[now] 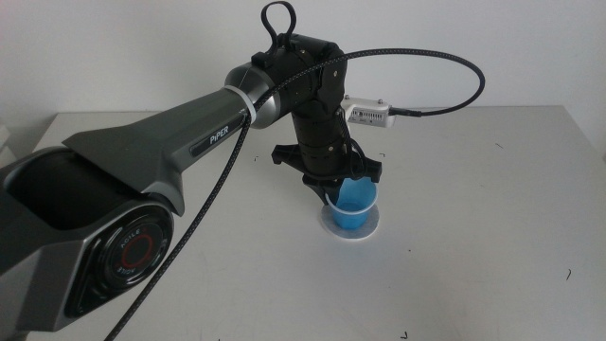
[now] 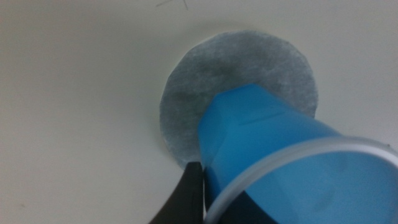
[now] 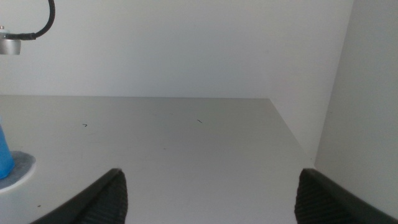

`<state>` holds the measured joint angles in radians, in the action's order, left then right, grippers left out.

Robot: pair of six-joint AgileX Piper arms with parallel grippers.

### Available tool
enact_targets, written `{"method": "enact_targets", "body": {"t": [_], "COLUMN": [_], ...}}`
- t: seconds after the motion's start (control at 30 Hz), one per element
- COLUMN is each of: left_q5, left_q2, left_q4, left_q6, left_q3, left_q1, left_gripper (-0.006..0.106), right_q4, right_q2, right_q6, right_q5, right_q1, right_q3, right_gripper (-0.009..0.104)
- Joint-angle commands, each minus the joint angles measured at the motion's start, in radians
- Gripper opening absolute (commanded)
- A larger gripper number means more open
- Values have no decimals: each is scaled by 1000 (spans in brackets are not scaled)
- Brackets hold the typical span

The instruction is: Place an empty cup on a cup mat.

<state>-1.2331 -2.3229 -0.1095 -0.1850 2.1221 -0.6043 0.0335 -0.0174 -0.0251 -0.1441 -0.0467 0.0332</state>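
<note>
Left gripper [image 1: 343, 192] grasping cup [image 1: 356, 205] by rim, cup base on cup mat [image 1: 350, 224] at table [image 1: 473, 189] centre. Arm casing reads "PiPER"; base disc reads "AGILE". Right gripper [image 3: 211, 193] released, jaws wide apart, waiting low over table.

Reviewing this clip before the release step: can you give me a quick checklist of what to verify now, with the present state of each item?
1. Left gripper shut on the cup: ok, a dark jaw presses the cup wall in the left wrist view.
2. Cup over the cup mat: ok, it sits within the disc in the middle view.
3. Cup base flat on the mat: cannot tell; contact is hidden and the cup looks slightly tilted.
4. Cup centred on the mat: ok, the middle view shows it near the centre.
5. Cup empty: ok, nothing is seen inside.
6. Right gripper away from the cup: ok, open and apart over the table.
</note>
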Motion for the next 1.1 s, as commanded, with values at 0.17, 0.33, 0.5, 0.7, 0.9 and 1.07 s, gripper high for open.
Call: {"method": "enact_targets", "body": {"t": [0.17,0.33,0.5,0.7,0.9,1.07], "left_q5": [-30,-33,-37,-79,-79,-76], "left_q2": [61,62,90,157,334,474], "left_q4": [-29,-63,-68,-101,-113,-83], "left_q6": [33,53,107,176,185,185], "left_q3": [32,32,48,114,108,108], "left_q1": [-5,-5,0,24,89,118], "left_gripper": [12,47,96,105,105,105], "right_q4": [9,9,9,9,9,9], "right_q2": [-19,-19,-19,-19,-19,-19], "right_q6": [8,8,8,8,8,8], "right_q5": [78,78,78,78,78,78], "right_q1": [1,1,1,1,1,1], "right_q3": [-12,-12,-12,-12,-12,-12], "right_gripper": [94,94,94,94,94,94]}}
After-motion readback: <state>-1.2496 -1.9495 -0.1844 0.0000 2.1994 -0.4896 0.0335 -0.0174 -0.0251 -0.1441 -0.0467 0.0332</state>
